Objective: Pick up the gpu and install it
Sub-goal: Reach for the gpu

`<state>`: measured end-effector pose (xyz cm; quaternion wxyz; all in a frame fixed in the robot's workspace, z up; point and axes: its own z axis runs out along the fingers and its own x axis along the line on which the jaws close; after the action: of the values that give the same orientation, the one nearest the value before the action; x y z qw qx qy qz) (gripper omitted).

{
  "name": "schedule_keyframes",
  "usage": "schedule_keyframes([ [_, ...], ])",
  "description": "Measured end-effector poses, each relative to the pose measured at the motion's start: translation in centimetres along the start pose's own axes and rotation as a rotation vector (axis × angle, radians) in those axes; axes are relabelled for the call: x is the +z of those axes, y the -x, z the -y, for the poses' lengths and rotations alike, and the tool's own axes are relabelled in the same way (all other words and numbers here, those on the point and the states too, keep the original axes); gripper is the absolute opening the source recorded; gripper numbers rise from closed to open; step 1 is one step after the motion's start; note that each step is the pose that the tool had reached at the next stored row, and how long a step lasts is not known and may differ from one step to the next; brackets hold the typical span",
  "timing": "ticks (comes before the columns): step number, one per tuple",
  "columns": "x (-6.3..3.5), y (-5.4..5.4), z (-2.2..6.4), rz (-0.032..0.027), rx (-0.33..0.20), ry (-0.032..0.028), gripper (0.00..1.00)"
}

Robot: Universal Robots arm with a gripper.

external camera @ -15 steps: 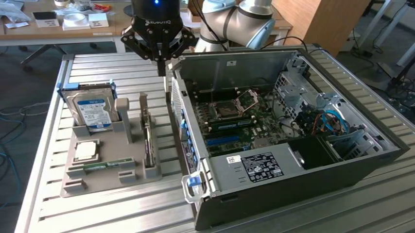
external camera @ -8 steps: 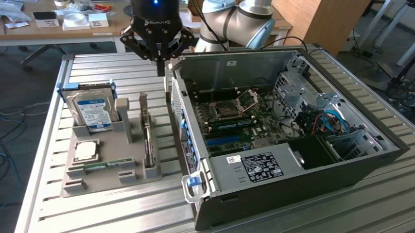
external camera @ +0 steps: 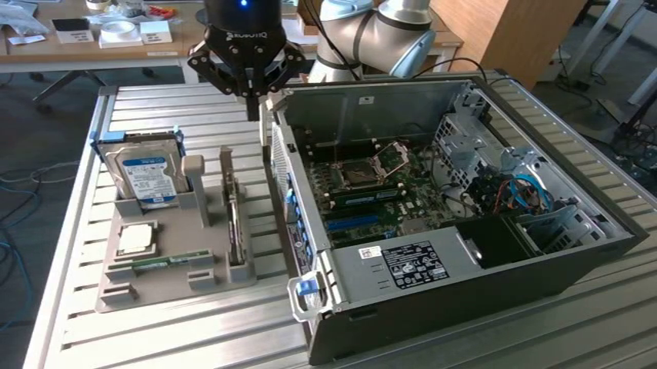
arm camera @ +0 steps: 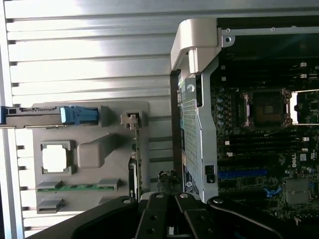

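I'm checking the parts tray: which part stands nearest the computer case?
The gpu, the thin dark card standing on edge at the tray edge beside the computer case. The hard drive, processor and memory stick sit farther toward the exterior view's left.

Case wall hems gpu — (narrow gap).

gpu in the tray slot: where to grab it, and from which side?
Likely the top long edge, mid-length, straight down from above, fingers across its thin faces. The gpu stands on edge in the gray tray, ends seated in posts, leaving only the top and the sides between them free.
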<state>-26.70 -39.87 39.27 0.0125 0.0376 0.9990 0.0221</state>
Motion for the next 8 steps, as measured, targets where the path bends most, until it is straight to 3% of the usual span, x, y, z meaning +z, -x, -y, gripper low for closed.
schedule_keyframes([
  [8,0.00,-0.31,0.03,0.0000,0.000,0.0001,0.11],
])
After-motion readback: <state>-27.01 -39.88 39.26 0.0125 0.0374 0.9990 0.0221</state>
